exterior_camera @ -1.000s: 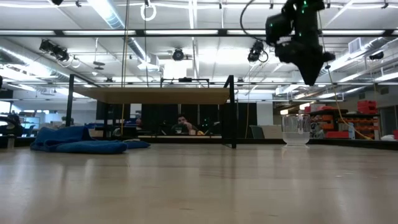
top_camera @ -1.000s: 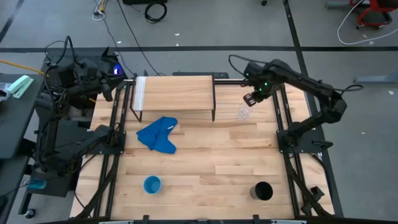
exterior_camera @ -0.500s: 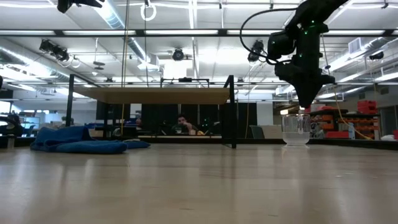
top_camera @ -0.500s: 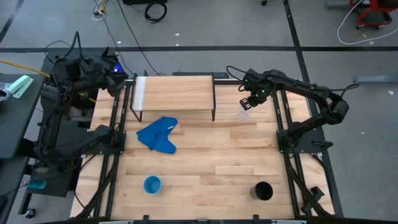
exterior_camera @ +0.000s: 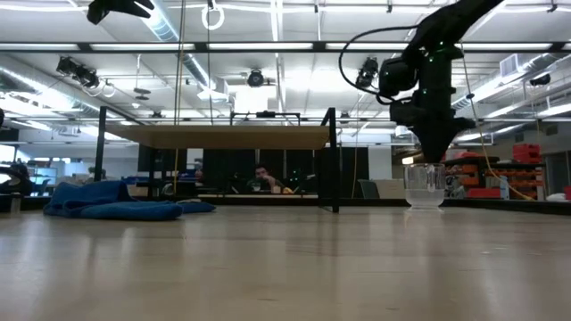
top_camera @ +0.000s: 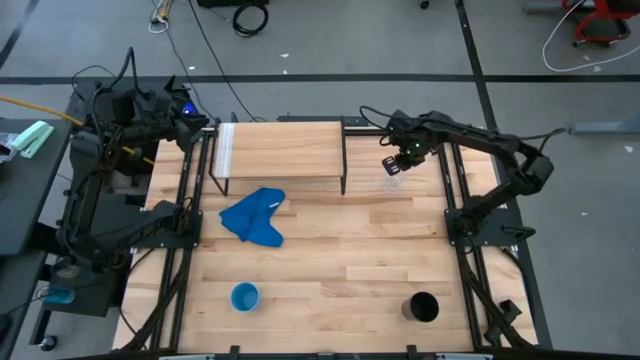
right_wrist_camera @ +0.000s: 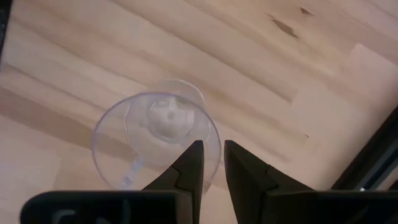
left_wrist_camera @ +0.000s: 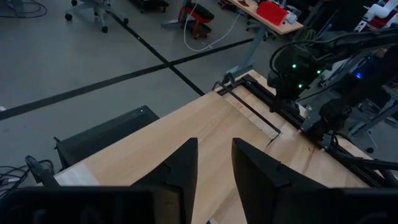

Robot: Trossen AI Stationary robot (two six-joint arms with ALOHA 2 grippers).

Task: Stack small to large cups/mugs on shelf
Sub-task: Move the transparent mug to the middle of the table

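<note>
Tabletop of wooden planks (top_camera: pixel 330 250) seen from above, level, and from both wrists. The right gripper (right_wrist_camera: pixel 209 163) hangs directly over the small clear see-through cup (right_wrist_camera: pixel 155 140), which stands upright near the table's far right edge, just beside the low light-wood shelf on thin black legs (top_camera: pixel 280 148); its fingers stand slightly parted above the cup's rim, pinching nothing. The left gripper (left_wrist_camera: pixel 214 163) waits raised off the far left corner, fingers parted and empty. The light blue cup (top_camera: pixel 245 296) and the taller black cylindrical cup (top_camera: pixel 423 306) stand near the near edge. A crumpled blue cloth (top_camera: pixel 254 216) lies just in front of the shelf.
</note>
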